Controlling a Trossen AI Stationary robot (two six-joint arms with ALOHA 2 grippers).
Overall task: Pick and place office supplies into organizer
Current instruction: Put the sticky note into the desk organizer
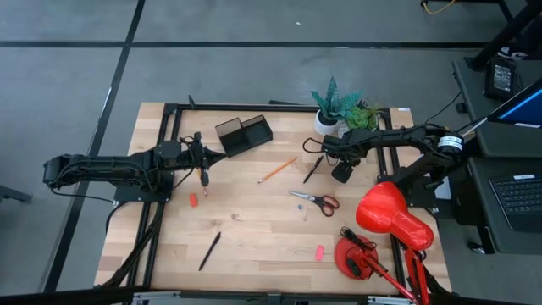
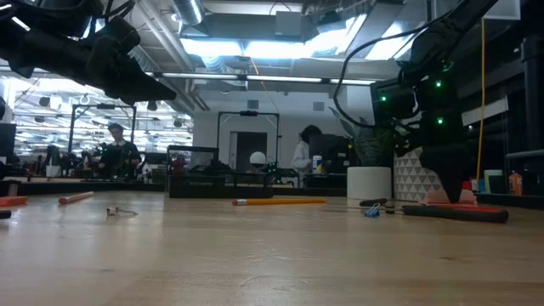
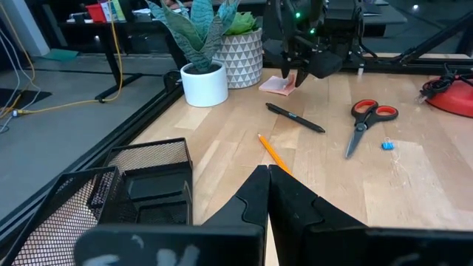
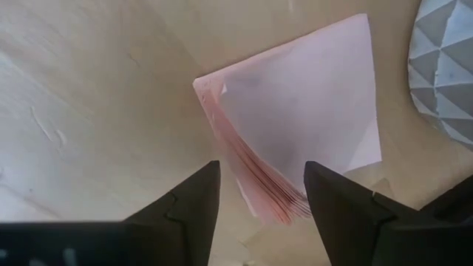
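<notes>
item: pink sticky-note pad, lying flat on the tabletop just beside the patterned white plant pot, at the far right near the plants. right tool: fingers part open, hovering right over the pad with one corner of the stack between them, nothing gripped. left tool: fingers pressed together, empty, poised beside the mesh organizer at the far left of the tabletop. other stock loose on the tabletop: orange pencil, black pen, red-handled scissors, a second black pen, small pink erasers. hazards: the pad lies skewed to the fingers, so a close on the corner may pinch only the upper sheets and fan or peel them rather than lift the whole stack; the thin pad sits low, so fingers may scrape the wood or skid over it; the pot stands close enough that the outer finger may nudge it. contact height probably not reached, though the wrist view is too tight to be sure.
</notes>
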